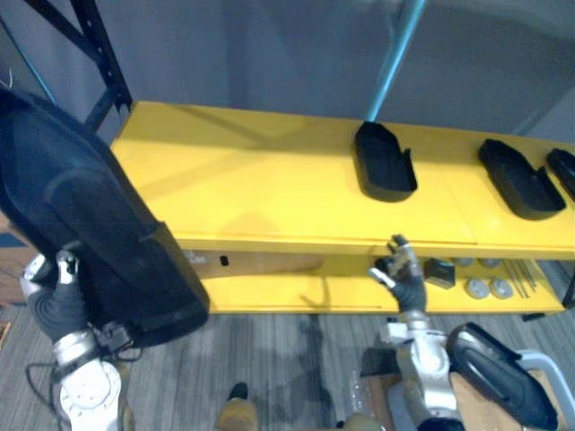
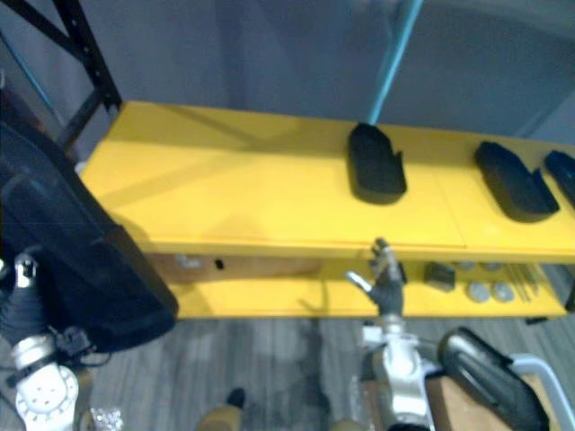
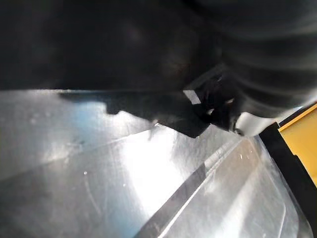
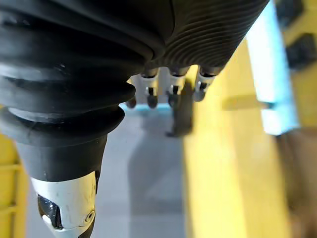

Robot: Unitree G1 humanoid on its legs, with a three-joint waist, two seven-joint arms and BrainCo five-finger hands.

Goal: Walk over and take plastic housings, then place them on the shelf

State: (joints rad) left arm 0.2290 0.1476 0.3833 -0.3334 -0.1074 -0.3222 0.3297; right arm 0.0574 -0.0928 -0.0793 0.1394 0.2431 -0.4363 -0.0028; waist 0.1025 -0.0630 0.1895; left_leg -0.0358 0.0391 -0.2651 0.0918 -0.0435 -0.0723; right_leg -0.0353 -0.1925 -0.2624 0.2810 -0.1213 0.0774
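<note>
Looming closest at the near left, a large black plastic housing point(image 1: 99, 242) is up against the left hand point(image 1: 61, 285), which sits at its near left edge; how that hand grips it cannot be told. Beyond runs the yellow shelf point(image 1: 252, 180), whose top holds three more dark housings: a middle housing point(image 1: 384, 162) at the foot of a blue pole point(image 1: 395, 54), a right housing point(image 1: 519, 178), and an edge housing point(image 1: 564, 171) cut by the right border. The right hand point(image 1: 400, 269) is raised before the shelf's front edge, fingers relaxed and apart, holding nothing. At the near right a spare housing point(image 1: 499, 364) lies on a brown surface point(image 1: 485, 409). Metal discs point(image 1: 476, 288) rest on the shelf's lower level.
</note>
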